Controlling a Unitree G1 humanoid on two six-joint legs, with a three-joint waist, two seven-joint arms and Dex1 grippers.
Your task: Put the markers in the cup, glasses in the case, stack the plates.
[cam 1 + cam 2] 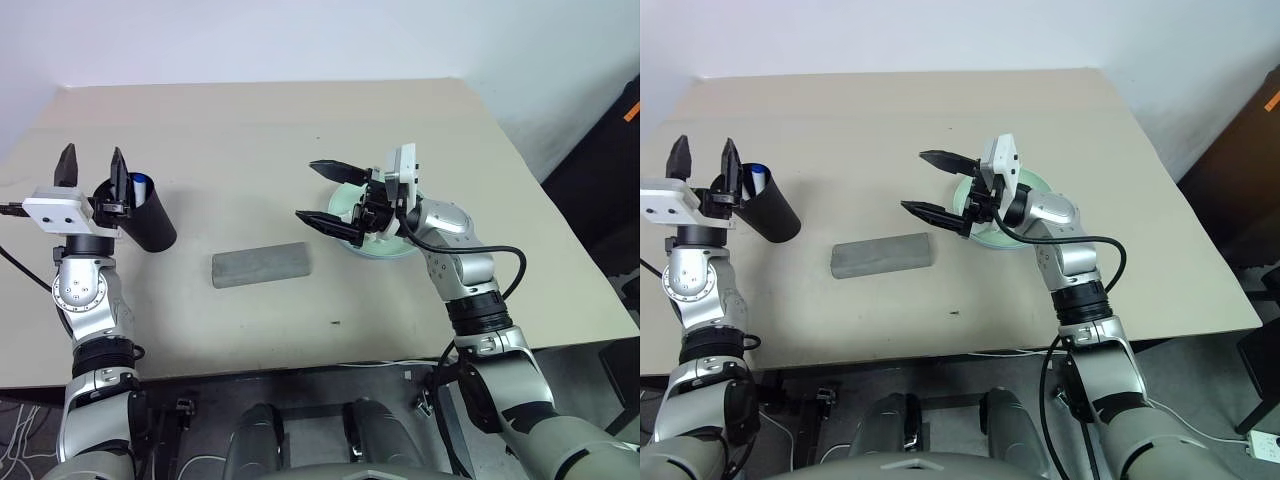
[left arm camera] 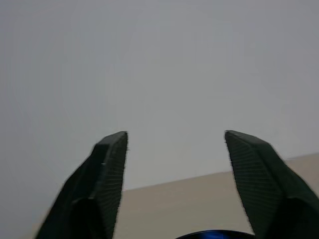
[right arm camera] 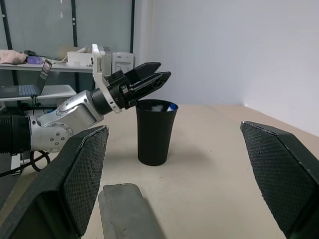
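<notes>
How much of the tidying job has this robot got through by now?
Mostly done, it seems. A blue-capped marker pokes out of the black cup; I can't tell whether the second is inside. The grey case lies shut, contents hidden. The plates sit together under the right claw. Both claws are open and empty, the left claw just above the cup.

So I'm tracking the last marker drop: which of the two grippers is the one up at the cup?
The left gripper, open just above the rim of the black cup, where a blue marker cap pokes out. The right gripper hovers open by the stacked plates.
</notes>
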